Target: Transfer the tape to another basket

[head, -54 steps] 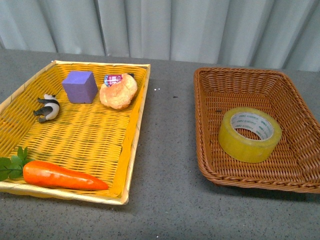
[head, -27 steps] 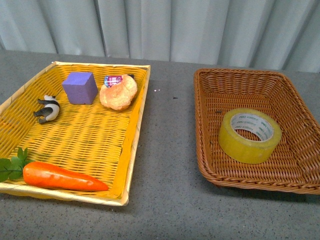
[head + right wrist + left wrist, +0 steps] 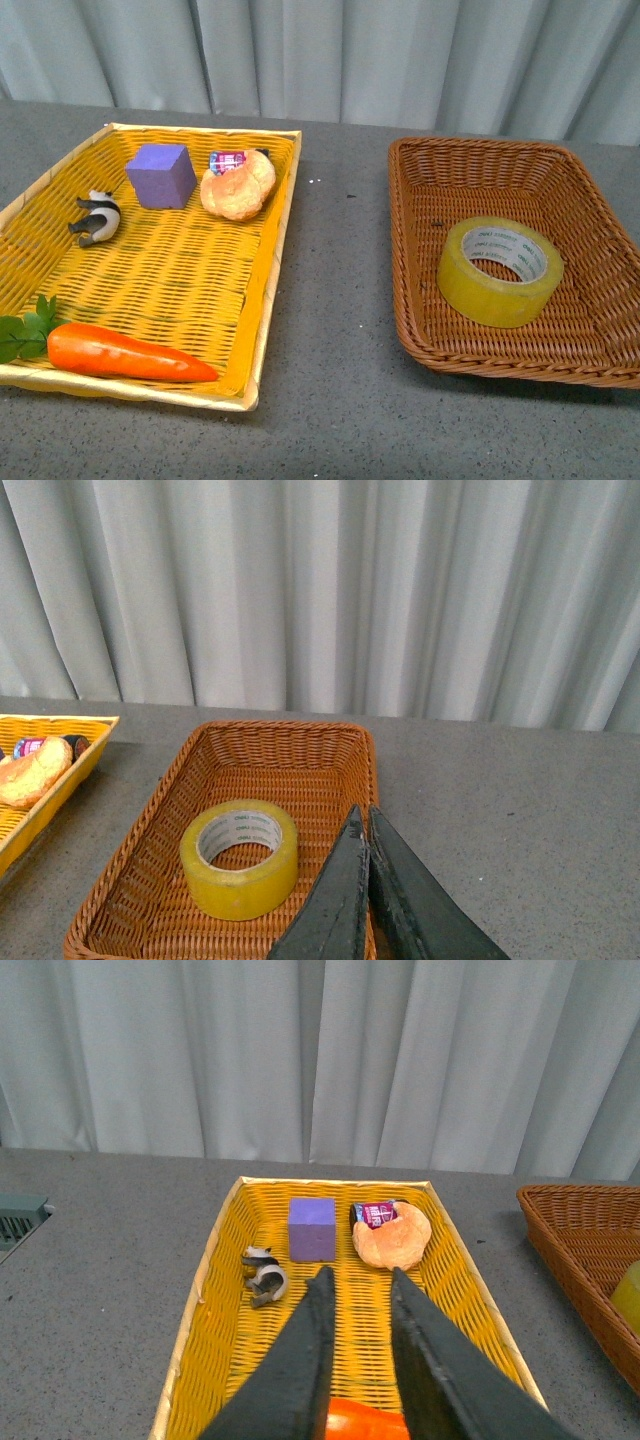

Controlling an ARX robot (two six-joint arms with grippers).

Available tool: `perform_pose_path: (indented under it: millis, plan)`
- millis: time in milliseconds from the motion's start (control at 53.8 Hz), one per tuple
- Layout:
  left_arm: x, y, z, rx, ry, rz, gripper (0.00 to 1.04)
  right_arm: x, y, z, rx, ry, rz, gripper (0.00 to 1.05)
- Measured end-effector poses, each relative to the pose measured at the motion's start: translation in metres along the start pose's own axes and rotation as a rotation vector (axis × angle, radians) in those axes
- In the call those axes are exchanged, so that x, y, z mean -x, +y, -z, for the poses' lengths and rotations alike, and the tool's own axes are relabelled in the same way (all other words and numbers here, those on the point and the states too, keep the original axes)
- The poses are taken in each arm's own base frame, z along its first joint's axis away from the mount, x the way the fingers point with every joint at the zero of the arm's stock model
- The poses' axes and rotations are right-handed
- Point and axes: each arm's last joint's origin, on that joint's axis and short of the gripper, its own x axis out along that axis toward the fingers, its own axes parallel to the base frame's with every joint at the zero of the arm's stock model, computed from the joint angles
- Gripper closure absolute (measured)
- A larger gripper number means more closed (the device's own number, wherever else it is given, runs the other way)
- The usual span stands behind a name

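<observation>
The tape (image 3: 499,270), a yellowish roll with a white printed core, lies flat inside the brown wicker basket (image 3: 412,170) on the right; the right wrist view shows the tape (image 3: 240,857) in the basket (image 3: 270,735) too. My right gripper (image 3: 363,816) is shut with nothing in it, hanging above the basket's rim, apart from the roll. Above the yellow tray basket (image 3: 222,1228), my left gripper (image 3: 358,1278) is open and empty. Neither arm appears in the front view.
The yellow tray basket (image 3: 270,245) on the left holds a carrot (image 3: 125,352), a panda figure (image 3: 95,217), a purple cube (image 3: 161,174), a bread roll (image 3: 238,185) and a small packet (image 3: 227,160). Grey tabletop (image 3: 335,290) separates the baskets. A curtain hangs behind.
</observation>
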Motion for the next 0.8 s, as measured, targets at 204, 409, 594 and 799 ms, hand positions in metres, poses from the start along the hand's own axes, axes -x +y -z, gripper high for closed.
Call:
perform_pose_path:
  millis: [204, 409, 594, 799]
  plan:
    - [0.0000, 0.0000, 0.0000, 0.000, 0.000, 0.000, 0.48, 0.0000, 0.0000, 0.0000, 0.000, 0.000, 0.000, 0.62]
    - [0.0000, 0.0000, 0.0000, 0.000, 0.000, 0.000, 0.05, 0.0000, 0.0000, 0.0000, 0.000, 0.000, 0.000, 0.14]
    - [0.0000, 0.0000, 0.0000, 0.000, 0.000, 0.000, 0.07, 0.0000, 0.0000, 0.0000, -0.001, 0.000, 0.000, 0.09]
    - [0.0000, 0.0000, 0.0000, 0.000, 0.000, 0.000, 0.07, 0.0000, 0.0000, 0.0000, -0.001, 0.000, 0.000, 0.09]
